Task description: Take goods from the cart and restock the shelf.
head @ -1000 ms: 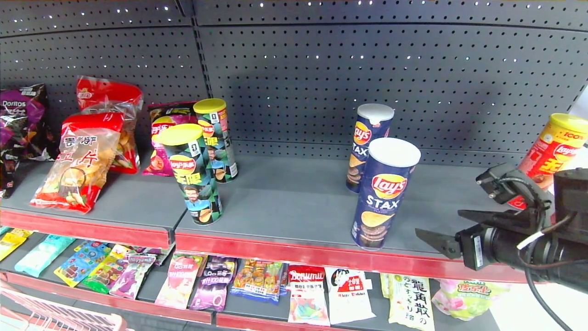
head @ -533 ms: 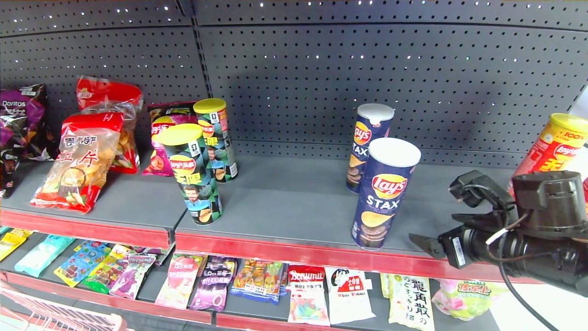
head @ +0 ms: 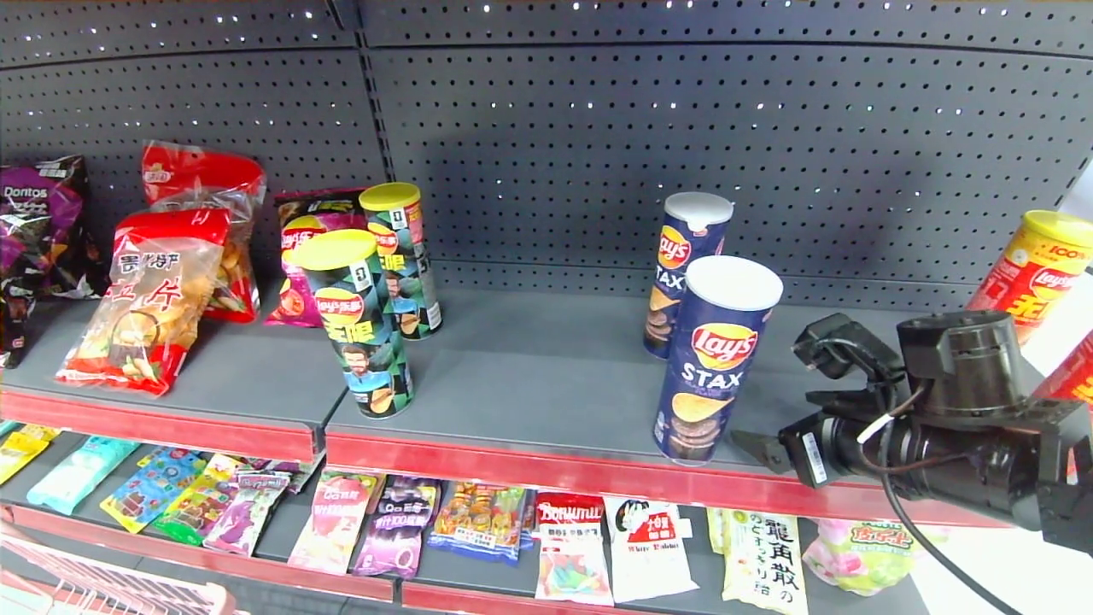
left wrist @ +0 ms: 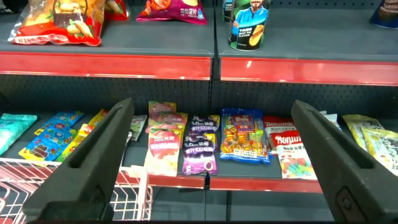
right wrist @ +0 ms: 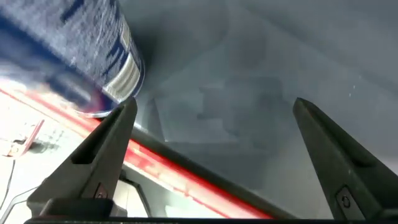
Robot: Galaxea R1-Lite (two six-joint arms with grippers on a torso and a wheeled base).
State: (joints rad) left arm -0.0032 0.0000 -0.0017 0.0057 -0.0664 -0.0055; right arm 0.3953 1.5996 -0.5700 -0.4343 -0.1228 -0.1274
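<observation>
The front blue chip can (head: 716, 359) stands upright at the red lip of the shelf (head: 529, 367), with a second blue can (head: 687, 256) just behind it. The right claw (head: 773, 420) hangs just beside the front can, spread wide and empty. The left claw (left wrist: 211, 168), below that can's level, gapes wide and holds nothing.

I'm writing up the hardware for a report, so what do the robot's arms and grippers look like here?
The right gripper has two matte black wedge-shaped fingers tapering to points, on a black cylindrical wrist with a small white label, a black camera block on top, and thin black and white cables looping over it. The left gripper has the same black tapered fingers.
</observation>
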